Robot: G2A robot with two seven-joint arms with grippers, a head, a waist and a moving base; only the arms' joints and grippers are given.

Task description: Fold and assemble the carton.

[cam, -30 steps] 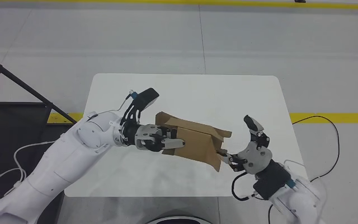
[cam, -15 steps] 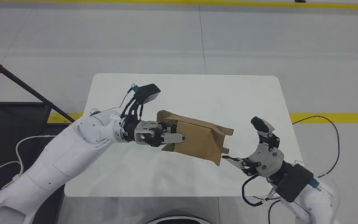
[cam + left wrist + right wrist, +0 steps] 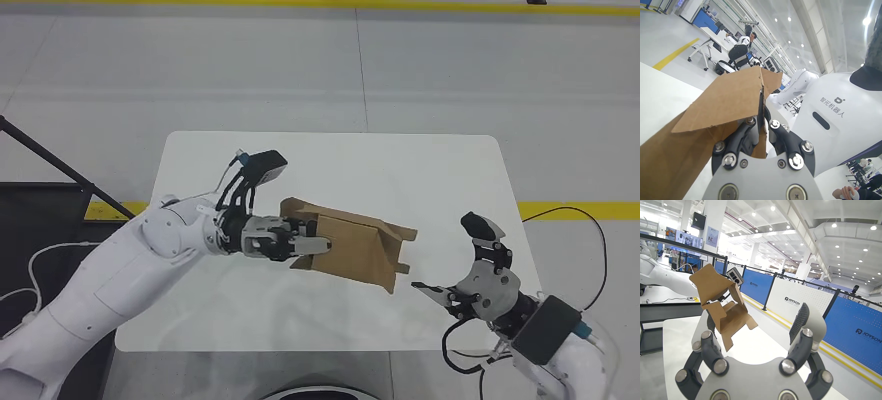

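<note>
Nearest, over the near right corner of the white rounded bench (image 3: pixel 440 160): right gripper (image 3: pixel 440 252) (image 3: pixel 755 311), spread wide, nothing between the ribbed black pads (image 3: pixel 797 321). Pointed at the open end of the brown corrugated cardboard carton (image 3: pixel 355 250), close to it yet apart, bare bench top showing in the gap.

Next, about the middle of the bench, roughly halfway between near and far edges: the carton itself, partly folded. Stretched lengthwise from left to right, the right end sloping toward the near edge. Open at that right end, hollow inside (image 3: pixel 734 315) on show in the right wrist view. One wide flap raised above the opening, smaller flaps and a short tab sticking out beside and below it. Even the lowest flap hangs well clear of the bench top.

At the carton's left end: left gripper (image 3: pixel 308 245) (image 3: pixel 762 117), clamped on a cardboard panel (image 3: pixel 725 102), the raw corrugated edge pinched between the two black fingers (image 3: pixel 742 132) in the left wrist view. A broad flap bent over just above those fingers, a smaller one creased beside it.

Farther out, off the left edge: black slanting pole (image 3: pixel 50 155). Off the right edge: yellow line (image 3: pixel 585 210) on the pale grey floor (image 3: pixel 300 70), the same floor running on beyond the far edge. Farthest, in the right wrist view: fence of blue and white panels (image 3: pixel 848 313) on black posts.
</note>
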